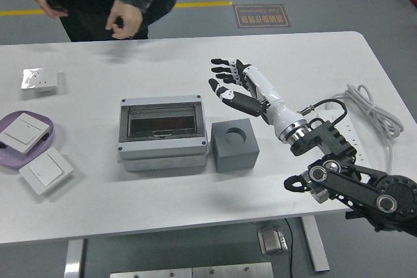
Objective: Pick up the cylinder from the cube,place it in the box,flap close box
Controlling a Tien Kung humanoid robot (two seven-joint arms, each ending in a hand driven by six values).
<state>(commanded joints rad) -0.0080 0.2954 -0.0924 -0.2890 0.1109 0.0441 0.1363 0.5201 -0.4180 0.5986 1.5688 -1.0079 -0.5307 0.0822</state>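
Observation:
The grey box (163, 133) stands on the white table (300, 63) with its clear flap lid shut; something red shows dimly through the lid. The grey cube (234, 145) stands right of the box, its round top recess empty. My right hand (225, 81) is open and empty, fingers spread, raised above the table behind and right of the cube. The left arm is not in view. No cylinder is visible outside the box.
A person stands at the far left with both hands (124, 21) off the table. A purple plate (45, 136) with a white switch, a second switch (45, 170) and a socket (39, 79) lie left. A power strip (340, 138) with its cable (371, 112) lies right.

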